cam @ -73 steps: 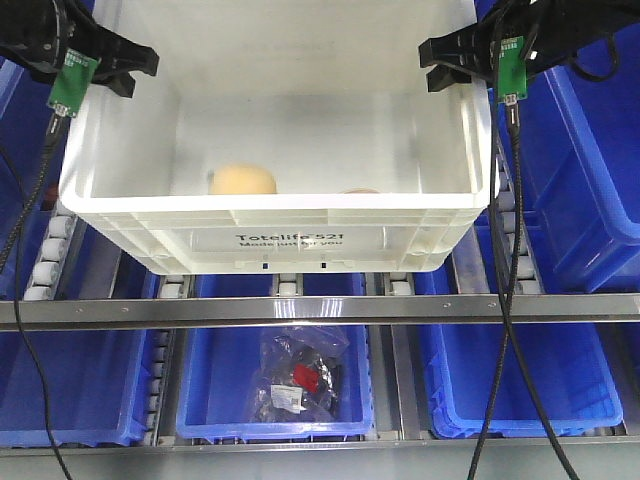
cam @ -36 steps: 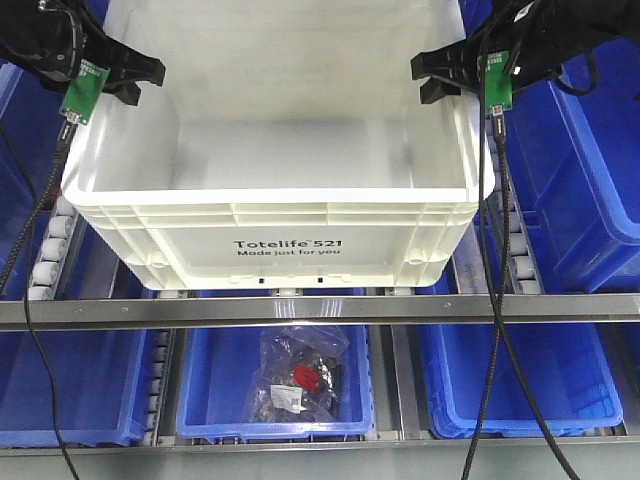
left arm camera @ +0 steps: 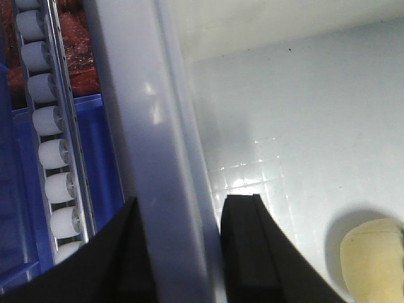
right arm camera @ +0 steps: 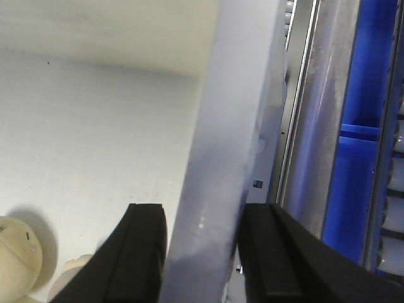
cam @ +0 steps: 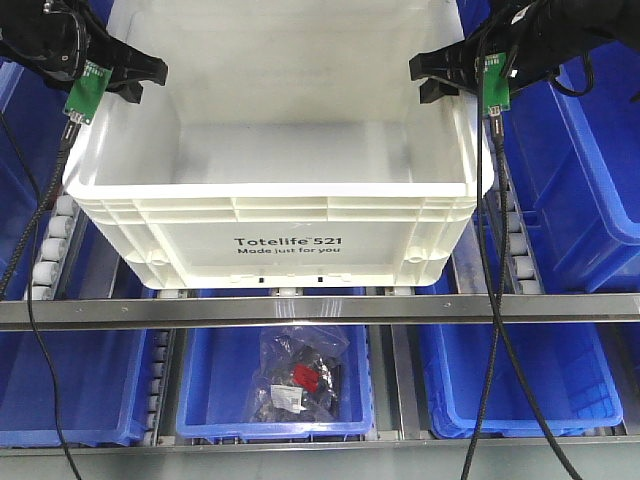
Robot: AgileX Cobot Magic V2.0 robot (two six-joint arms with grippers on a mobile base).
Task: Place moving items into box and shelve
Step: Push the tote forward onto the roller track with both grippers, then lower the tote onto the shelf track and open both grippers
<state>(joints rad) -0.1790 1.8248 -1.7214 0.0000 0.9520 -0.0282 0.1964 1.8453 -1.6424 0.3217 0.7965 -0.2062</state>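
One box [cam: 270, 215], printed "Totelife 521 Made just for you". Two end effectors pinched its side rims: left end effector [left arm camera: 183, 252], right end effector [right arm camera: 202, 252]. Two pale balls [right arm camera: 19, 259] inside.

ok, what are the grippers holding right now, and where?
Both hold the crate: left gripper straddles its left side rim, right gripper its right side rim.

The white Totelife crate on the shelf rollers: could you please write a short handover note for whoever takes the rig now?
Left gripper: shut on the left rim of the large cream-white plastic crate.
Right gripper: shut on its right rim.
Crate sits on the white shelf rollers, between blue plastic bins.
Done: pale cream-yellow ball inside; another pale round item too.
Left: seat the crate, release both grippers.
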